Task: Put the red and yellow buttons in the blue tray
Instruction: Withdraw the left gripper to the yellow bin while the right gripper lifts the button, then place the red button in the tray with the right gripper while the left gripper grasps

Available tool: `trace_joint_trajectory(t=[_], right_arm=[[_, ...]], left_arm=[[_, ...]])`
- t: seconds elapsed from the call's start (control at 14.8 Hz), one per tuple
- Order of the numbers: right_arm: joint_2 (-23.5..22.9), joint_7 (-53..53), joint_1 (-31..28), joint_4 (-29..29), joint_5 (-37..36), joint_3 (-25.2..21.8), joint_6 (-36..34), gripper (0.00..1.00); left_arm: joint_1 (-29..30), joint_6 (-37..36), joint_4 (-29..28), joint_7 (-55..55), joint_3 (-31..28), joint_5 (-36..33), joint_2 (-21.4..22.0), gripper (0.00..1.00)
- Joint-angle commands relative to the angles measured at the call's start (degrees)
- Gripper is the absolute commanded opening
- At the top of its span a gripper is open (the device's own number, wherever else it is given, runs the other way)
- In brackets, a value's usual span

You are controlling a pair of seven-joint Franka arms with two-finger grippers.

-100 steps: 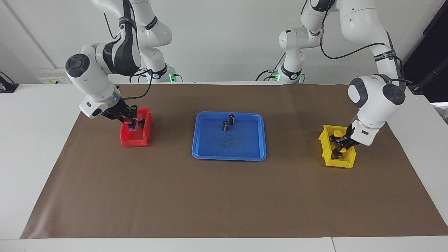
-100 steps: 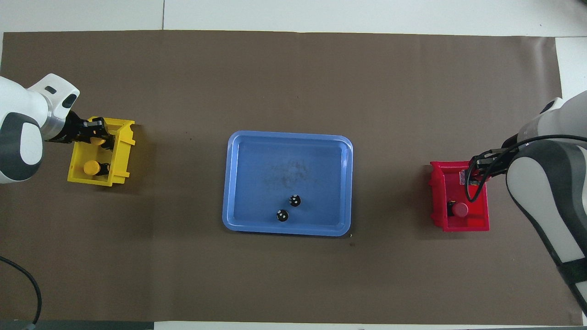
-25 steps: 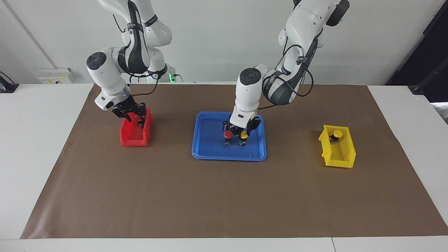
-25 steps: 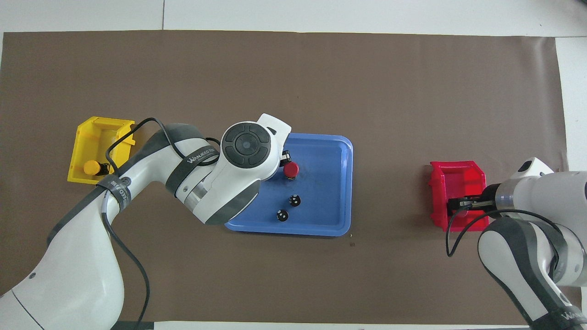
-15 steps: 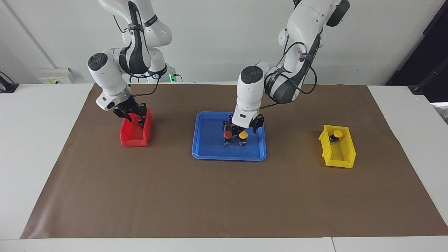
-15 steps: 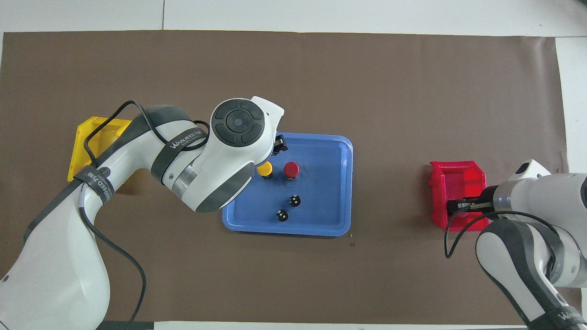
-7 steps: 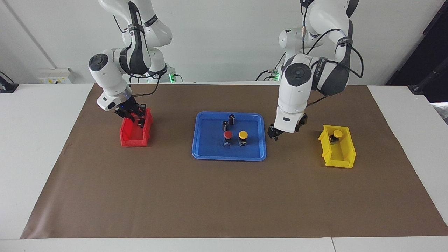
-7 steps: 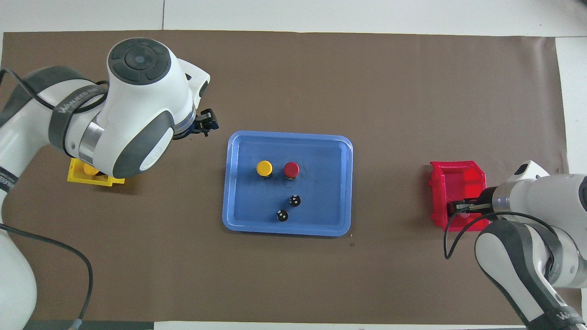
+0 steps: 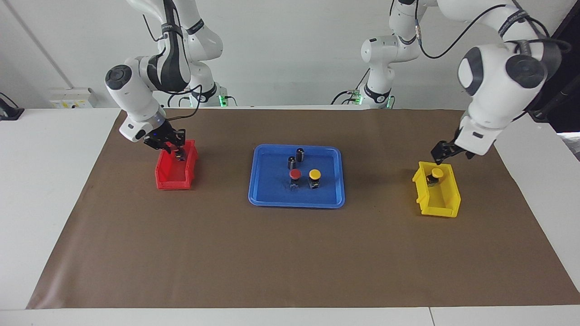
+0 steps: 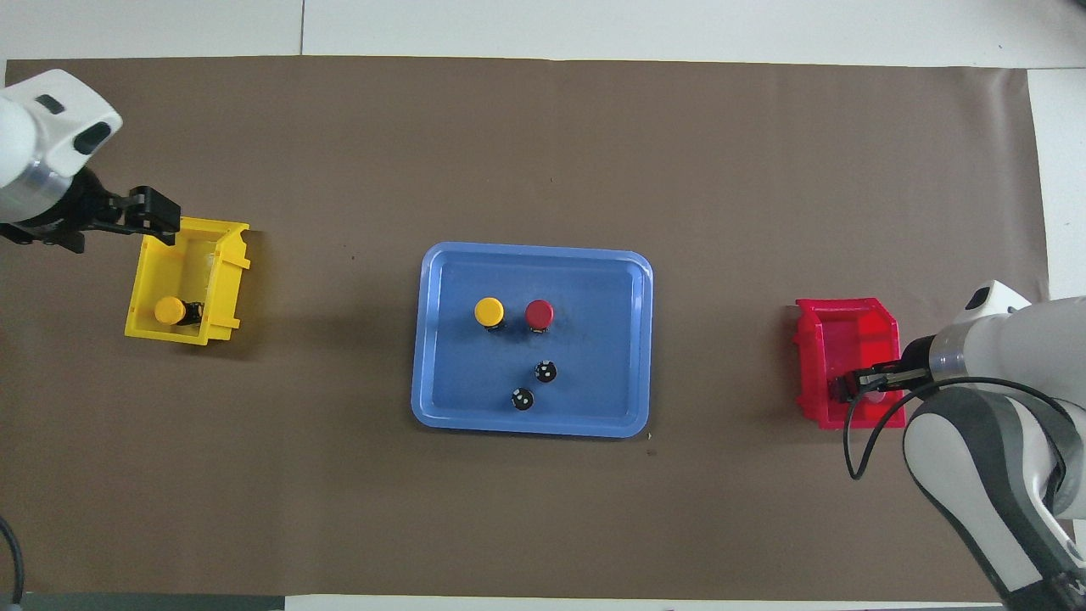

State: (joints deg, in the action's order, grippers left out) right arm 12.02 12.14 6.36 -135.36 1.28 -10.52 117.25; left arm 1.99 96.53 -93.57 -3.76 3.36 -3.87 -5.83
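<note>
Two buttons, one red [image 9: 295, 174] and one yellow [image 9: 315, 174], stand in the blue tray [image 9: 267, 192] mid-worktop, beside two dark cylinders [image 9: 296, 158]. Brown paper [image 9: 290, 262] covers the white worktop [image 9: 41, 190]; a pale wall [image 9: 281, 45] rises at the robots' end. Another yellow button [image 9: 437, 173] sits in the yellow bin [image 9: 442, 203], the left pincer [image 9: 441, 151] spread above its rim. The right pincer [image 9: 173, 149] is clenched in the red bin [image 9: 174, 179]; what it grips I cannot tell.

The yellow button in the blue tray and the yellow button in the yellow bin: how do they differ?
The yellow button in the blue tray stands beside a red button; the yellow button in the yellow bin is alone, at the bin's end nearer the robots. Both have yellow caps on black bodies.
</note>
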Motion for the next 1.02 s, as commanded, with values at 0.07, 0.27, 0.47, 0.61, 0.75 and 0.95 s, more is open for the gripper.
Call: trace_joint_trajectory(t=[0.07, 0.27, 0.47, 0.61, 0.75, 0.95], right_arm=[[-4.5, -2.5, 0.8, 14.0, -1.2, 1.5, -12.4, 0.25], [-10.2, -7.8, 7.9, 27.0, -0.4, 1.5, -20.5, 0.25], [-17.8, -19.0, 16.6, 39.6, 2.0, 1.6, -22.9, 0.25], [-24.9, -26.8, 20.8, 46.2, 7.8, 1.7, -20.9, 0.25], [-27.8, -30.1, 24.9, 46.2, 8.7, 1.7, -14.2, 0.25], [-29.6, -30.2, 28.2, 41.9, 8.0, 1.7, -10.5, 0.25]], left_arm=[[-2.4, 0.0, -0.4, 2.9, -3.6, 8.2, 2.5, 1.0], [-2.3, -0.2, 0.5, 2.6, -2.3, 9.1, 2.6, 1.0], [-2.4, -1.7, 0.1, 3.1, -1.2, 8.8, 3.2, 1.0], [-2.4, -2.2, -0.4, 3.0, -1.2, 8.7, 4.2, 1.0], [-2.9, -2.2, -0.9, 2.8, -1.2, 8.6, 4.8, 1.0], [-3.0, -1.4, -3.0, 2.8, -1.2, 8.5, 5.7, 1.0]])
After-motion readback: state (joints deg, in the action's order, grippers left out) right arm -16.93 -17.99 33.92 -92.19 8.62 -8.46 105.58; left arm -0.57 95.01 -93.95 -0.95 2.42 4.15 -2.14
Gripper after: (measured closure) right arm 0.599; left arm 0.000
